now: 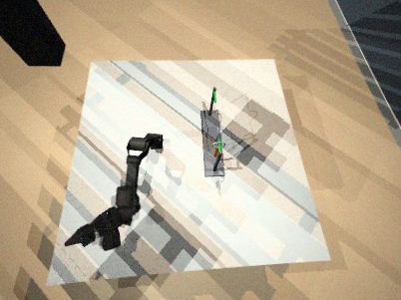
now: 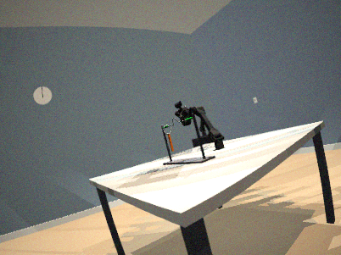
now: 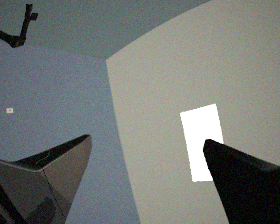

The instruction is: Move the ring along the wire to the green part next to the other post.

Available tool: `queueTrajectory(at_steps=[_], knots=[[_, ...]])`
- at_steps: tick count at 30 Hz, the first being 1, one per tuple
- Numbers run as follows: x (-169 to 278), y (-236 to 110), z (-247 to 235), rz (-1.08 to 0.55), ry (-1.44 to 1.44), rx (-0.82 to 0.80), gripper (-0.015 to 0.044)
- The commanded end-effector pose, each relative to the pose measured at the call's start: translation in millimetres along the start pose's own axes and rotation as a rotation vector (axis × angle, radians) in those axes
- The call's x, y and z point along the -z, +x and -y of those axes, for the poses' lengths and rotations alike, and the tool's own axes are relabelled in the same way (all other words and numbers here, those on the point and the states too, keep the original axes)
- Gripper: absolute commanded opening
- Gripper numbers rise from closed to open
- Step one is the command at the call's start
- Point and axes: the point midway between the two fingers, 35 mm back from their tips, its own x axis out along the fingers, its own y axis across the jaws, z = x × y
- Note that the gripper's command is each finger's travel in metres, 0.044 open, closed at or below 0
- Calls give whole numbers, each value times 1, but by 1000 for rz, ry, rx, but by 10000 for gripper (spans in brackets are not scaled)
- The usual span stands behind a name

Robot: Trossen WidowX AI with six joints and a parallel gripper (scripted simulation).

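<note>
Approach comes first: the tool (image 3: 146,160) stands wide open, holding nothing, well apart from the orange handle (image 2: 170,142) hanging below its ring (image 2: 167,130) beside one post (image 2: 166,145); close squarely, avoiding grey wire.

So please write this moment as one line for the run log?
gripper: open, holds nothing, apart from wire stand | ring: hanging on green part by post | orange handle: hanging down, not grasped | wrist view: wall and ceiling only
</note>
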Motion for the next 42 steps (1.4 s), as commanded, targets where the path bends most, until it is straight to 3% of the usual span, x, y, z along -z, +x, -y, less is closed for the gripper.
queueTrajectory(at_steps=[1, 9, 17, 26, 34, 42], knots=[[-1, -1, 1, 7, 6, 0, 374], [-39, -42, 53, 312, 295, -24, 164], [-64, -112, 102, 650, 617, -132, 160], [-65, -215, 143, 1023, 955, -368, 160], [-41, -321, 163, 1331, 1201, -692, 160], [5, -431, 166, 1588, 1355, -1132, 160]])
